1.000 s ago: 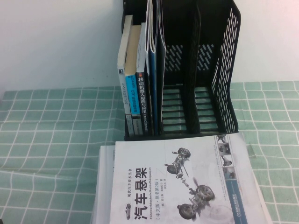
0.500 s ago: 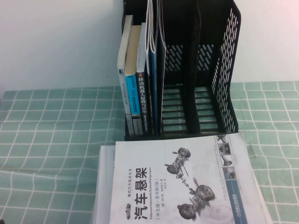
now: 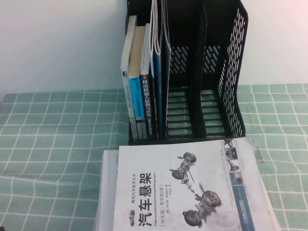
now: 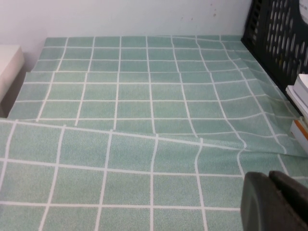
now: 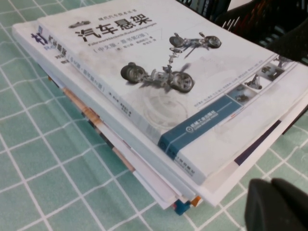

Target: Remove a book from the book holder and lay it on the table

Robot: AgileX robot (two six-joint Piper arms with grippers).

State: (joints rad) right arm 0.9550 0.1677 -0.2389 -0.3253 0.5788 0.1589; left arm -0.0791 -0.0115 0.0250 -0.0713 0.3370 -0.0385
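The book still lies flat atop a stack on the table; nothing has moved. The right gripper is closed and empty beside it; the left gripper, over bare cloth, cannot be read

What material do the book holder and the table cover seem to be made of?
The book holder: likely rigid black plastic, slightly glossy, with moulded perforated and slotted walls. The table cover: apparently soft matte cloth, mint green with a white grid; it folds and wrinkles. Material beneath is hidden.
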